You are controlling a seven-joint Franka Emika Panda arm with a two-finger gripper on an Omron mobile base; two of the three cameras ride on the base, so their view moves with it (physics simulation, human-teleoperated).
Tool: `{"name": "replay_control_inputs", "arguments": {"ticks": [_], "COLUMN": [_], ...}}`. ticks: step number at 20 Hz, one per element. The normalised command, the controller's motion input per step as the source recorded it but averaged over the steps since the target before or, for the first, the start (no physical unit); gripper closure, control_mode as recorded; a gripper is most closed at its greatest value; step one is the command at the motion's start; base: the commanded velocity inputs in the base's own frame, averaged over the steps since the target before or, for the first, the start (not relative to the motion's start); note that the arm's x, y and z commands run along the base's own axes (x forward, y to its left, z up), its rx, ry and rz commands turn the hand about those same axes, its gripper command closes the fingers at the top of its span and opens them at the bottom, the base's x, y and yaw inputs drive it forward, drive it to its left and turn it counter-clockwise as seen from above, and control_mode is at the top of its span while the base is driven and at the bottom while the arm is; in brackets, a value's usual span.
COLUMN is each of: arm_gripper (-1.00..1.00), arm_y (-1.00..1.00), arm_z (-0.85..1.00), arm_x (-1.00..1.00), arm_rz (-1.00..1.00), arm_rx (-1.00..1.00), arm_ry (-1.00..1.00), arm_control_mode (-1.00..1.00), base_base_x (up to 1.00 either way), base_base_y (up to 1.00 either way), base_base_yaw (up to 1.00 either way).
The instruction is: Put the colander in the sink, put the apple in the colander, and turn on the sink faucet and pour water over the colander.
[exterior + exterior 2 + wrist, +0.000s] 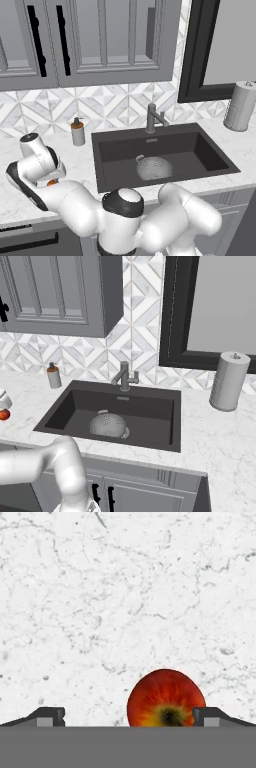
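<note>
Gripper: standing spread wide over the white marble counter, left of the sink; pinching nothing; finger tips showing apart at the bottom of the hand view.
Apple: lying on the counter between the spread finger tips, close beside the right-hand one in the hand view; whether touching it, cannot tell; peeking out orange under the arm's wrist in the left base view.
Soap dispenser: standing upright on the counter by the tiled wall, just left of the sink's back corner.
Sink: sitting dark and rectangular in the counter, right of the arm's hand.
Colander: lying inside the sink on the basin floor, toward the front, looking like a grey perforated dome.
Faucet: rising upright behind the sink's back rim, spout angling over the basin.
Paper towel roll: standing upright on the counter, well right of the sink, near the dark window frame.
</note>
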Motion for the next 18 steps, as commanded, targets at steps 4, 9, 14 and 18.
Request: {"name": "replay_control_inputs", "arguments": {"ticks": [4,9,14,18], "arm_gripper": [-1.00,-1.00,-1.00,-1.00], "arm_y": [-0.01,-0.09,-0.18,-0.23], "arm_z": [-0.15,-0.16,-0.05,0.00], "arm_x": [0.00,0.00,0.00,-0.06], "arm_rz": [0.00,0.00,0.00,0.00], "arm_rx": [0.00,0.00,0.00,0.00], "arm_ry": [0.00,0.00,0.00,0.00], "arm_control_mode": [-1.00,-1.00,-1.00,-1.00], "base_base_x": [0.00,0.00,0.00,0.00], "base_base_y": [0.00,0.00,0.00,0.00], "base_base_yaw": [0.00,0.00,0.00,0.00]}}
